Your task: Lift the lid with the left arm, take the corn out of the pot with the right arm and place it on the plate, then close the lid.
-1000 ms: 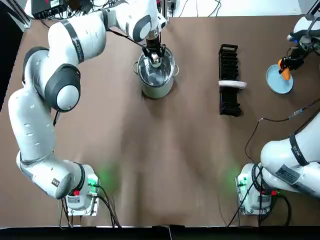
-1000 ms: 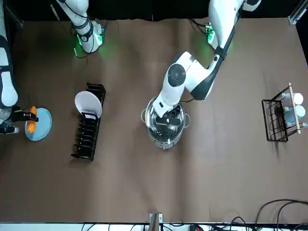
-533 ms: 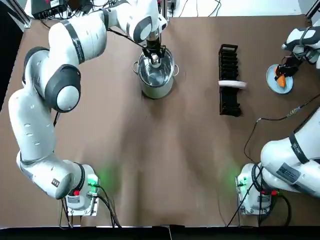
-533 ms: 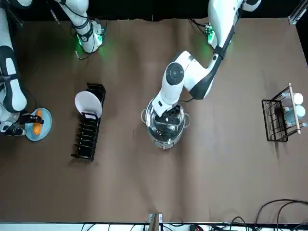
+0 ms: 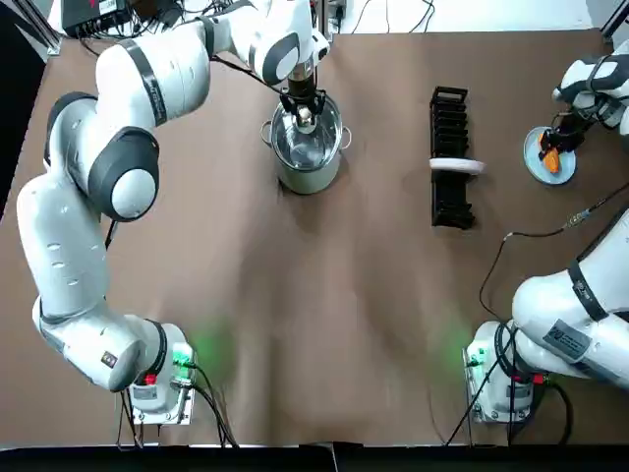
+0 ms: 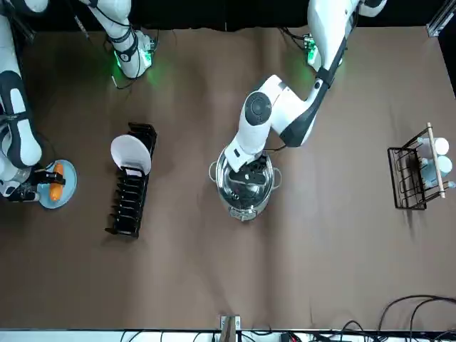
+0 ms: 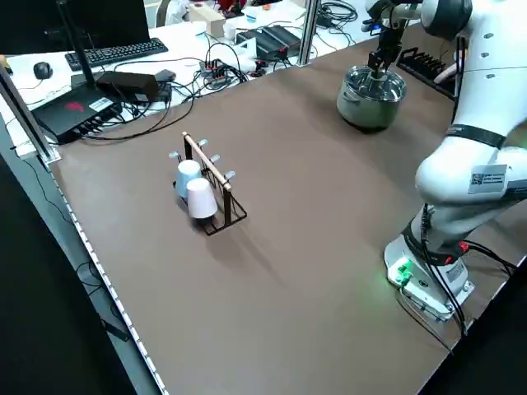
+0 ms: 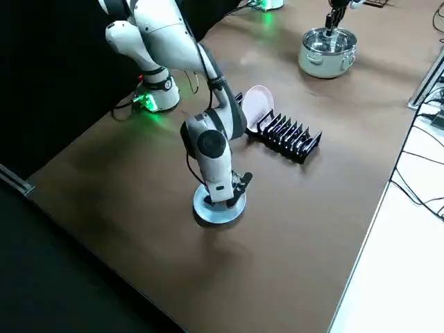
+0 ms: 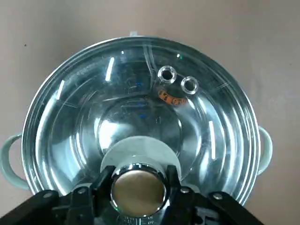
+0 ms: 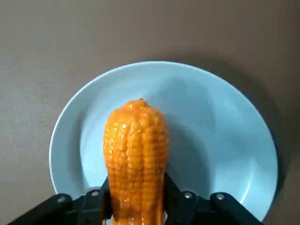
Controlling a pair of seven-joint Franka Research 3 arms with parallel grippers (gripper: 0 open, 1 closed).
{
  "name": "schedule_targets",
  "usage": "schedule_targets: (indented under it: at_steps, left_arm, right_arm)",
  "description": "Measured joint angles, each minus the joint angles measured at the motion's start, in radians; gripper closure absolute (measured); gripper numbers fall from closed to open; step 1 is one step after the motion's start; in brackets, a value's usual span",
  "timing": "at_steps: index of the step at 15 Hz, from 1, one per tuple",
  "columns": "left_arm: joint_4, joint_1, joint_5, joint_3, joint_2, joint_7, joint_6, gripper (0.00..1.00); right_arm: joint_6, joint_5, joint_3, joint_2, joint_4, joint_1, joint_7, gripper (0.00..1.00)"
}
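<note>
1. The corn (image 10: 136, 154) is orange and sits over the light blue plate (image 10: 225, 140), its tip pointing toward the plate's middle. I cannot tell whether it touches the plate.
2. The right end effector (image 10: 136, 199) is clamped on the corn's thick end, one finger on each side. It is at the far right part of the bench (image 5: 344, 295).
3. The lid (image 9: 140, 108) is glass with a steel knob (image 9: 138, 187). It sits over the mouth of the steel pot (image 5: 307, 172). I cannot tell whether its rim is seated.
4. The left end effector (image 5: 303, 110) is above the pot, fingers closed on the knob.
5. The pot stands at the far middle of the bench, well apart from the plate.
6. A black dish rack (image 5: 450, 157) stands between pot and plate, holding one white plate (image 5: 457, 166) on edge.
7. A wire cup rack (image 7: 210, 185) with two cups (image 7: 198, 197) stands on the robot's left side of the bench.
</note>
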Motion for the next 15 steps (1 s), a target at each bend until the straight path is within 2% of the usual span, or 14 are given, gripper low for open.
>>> schedule_targets:
  at_steps: [5,9,11,12,15]
  left_arm:
    - [0.0,0.0,0.0,0.0,0.001,0.0,0.0,0.47]
    - [0.0,0.0,0.0,0.002,0.003,-0.004,0.001,0.15]
    - [0.006,0.0,0.0,0.003,0.003,-0.023,0.002,0.11]
    - [0.012,0.001,0.0,0.003,0.0,-0.045,0.002,0.0]
    - [0.024,0.011,0.0,0.006,-0.02,-0.057,-0.018,0.0]
  right_arm:
    - [0.007,0.0,0.0,0.0,0.004,-0.004,0.0,0.56]
    - [0.007,0.0,0.001,0.0,0.026,-0.013,-0.001,0.22]
    - [-0.004,0.0,0.009,-0.003,0.045,-0.009,-0.001,0.05]
    - [-0.055,-0.001,0.017,-0.022,0.071,0.0,-0.001,0.01]
    - [-0.254,0.0,0.025,-0.097,0.123,0.02,0.009,0.01]
